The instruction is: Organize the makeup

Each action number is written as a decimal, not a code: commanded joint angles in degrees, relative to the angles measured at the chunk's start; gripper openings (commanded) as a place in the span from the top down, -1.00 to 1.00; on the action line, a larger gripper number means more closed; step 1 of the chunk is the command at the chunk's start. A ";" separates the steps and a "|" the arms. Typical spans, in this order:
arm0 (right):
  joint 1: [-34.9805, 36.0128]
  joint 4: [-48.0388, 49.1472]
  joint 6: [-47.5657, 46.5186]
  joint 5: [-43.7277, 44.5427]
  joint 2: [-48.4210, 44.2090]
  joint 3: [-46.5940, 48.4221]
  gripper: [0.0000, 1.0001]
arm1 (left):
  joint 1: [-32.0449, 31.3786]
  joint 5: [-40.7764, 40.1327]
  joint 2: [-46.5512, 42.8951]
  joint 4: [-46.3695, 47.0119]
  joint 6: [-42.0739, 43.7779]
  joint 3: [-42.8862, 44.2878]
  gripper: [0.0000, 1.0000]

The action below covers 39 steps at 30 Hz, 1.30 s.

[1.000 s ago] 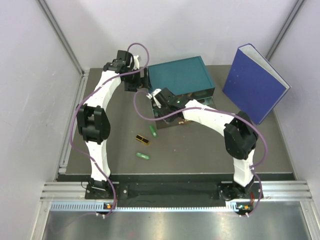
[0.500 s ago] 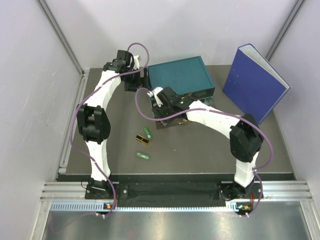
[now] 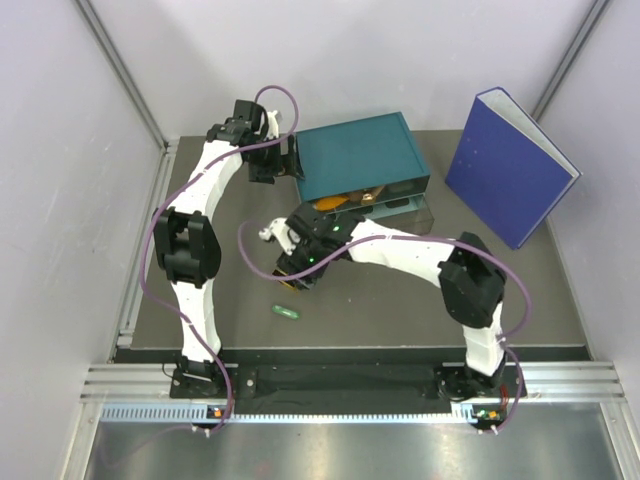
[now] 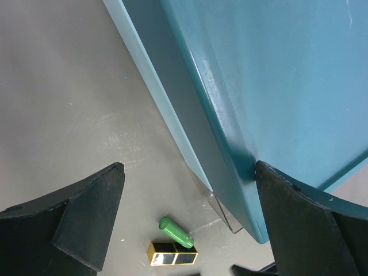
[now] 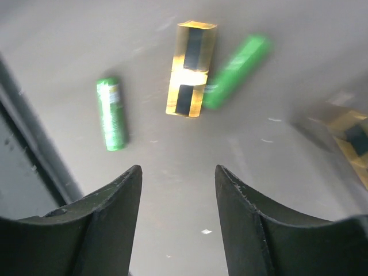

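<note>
My right gripper is open and empty, low over the mat. In the right wrist view a black-and-gold case lies ahead with a green capsule touching its right side. A second green capsule lies apart to the left and also shows in the top view. Another black-and-gold case is blurred at the right edge. My left gripper is open at the teal box's left end. It sees a capsule and a case.
The teal drawer box stands at the back with its clear drawer pulled out. An orange tube and tan pieces lie in it. The big blue binder stands at the back right.
My right gripper has swung from the drawer front toward the near left and now hangs over the case and capsule. The left arm has not moved.
</note>
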 commanded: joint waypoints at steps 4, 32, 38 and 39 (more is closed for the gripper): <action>5.31 -5.95 -3.47 -5.91 3.71 5.40 -0.06 | 1.97 -2.53 1.83 -4.76 1.72 1.83 -0.98; 11.91 -5.78 -0.13 4.62 16.63 9.63 0.52 | 2.06 -0.68 0.78 -4.77 1.98 0.25 -0.98; 12.00 -5.78 -0.39 7.27 15.84 8.92 0.74 | 2.15 -1.38 0.60 -5.03 2.16 0.25 -0.98; 12.00 -5.96 -0.74 7.36 14.97 9.10 0.72 | 2.15 -1.47 0.51 -4.94 2.16 0.17 -0.98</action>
